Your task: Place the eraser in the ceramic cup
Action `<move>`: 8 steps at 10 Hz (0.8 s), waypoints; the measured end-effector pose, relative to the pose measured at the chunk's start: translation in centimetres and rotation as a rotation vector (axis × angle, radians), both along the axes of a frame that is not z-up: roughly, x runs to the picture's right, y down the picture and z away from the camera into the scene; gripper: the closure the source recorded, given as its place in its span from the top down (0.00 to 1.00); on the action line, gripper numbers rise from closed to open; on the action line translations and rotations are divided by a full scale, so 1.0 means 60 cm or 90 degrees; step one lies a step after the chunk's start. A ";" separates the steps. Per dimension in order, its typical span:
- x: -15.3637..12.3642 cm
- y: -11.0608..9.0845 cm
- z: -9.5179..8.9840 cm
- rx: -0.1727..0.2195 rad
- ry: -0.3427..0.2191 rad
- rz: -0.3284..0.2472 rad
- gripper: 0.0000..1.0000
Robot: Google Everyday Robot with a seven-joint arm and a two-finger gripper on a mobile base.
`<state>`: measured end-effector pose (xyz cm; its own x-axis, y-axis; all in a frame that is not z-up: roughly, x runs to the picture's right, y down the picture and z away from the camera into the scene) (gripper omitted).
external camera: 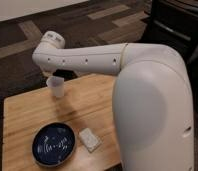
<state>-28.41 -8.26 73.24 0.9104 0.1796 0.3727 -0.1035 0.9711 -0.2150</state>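
Dark patterned carpet runs behind a light wooden tabletop (94, 107), over which the robot's white arm (87, 57) reaches toward 10 o'clock from its bulky body. The claw (61, 75) hangs under the wrist as a small dark shape, right above the ceramic cup (57, 88), whose rim sits just beneath it at 6 o'clock. Whether the claw is spread or pinching something cannot be told, since it is tucked in the arm's shadow. The eraser cannot be made out as a separate thing. No black block lies anywhere on the tabletop, so it is most likely carried in that dark shape at the claw, and its long axis cannot be read. The release turns on this stacking: the cup mouth is narrow and lies straight down from the claw, perhaps a touch toward 7 o'clock, so only a small correction seems needed before letting go. A dark blue patterned plate (54, 145) rests well apart at 6 o'clock from the cup, with a whitish rectangular block (89, 139) just beside it at 3 o'clock.
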 end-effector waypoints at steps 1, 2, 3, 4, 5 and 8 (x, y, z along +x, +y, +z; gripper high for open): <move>-0.026 0.009 -0.018 -0.010 -0.032 -0.015 0.00; -0.042 0.014 -0.034 -0.015 -0.055 -0.030 0.00; -0.057 0.015 -0.052 -0.018 -0.079 -0.044 0.00; -0.065 0.020 -0.059 -0.030 -0.099 -0.049 0.00; -0.069 0.022 -0.058 -0.040 -0.113 -0.049 0.00; -0.075 0.026 -0.030 -0.082 -0.157 -0.059 0.00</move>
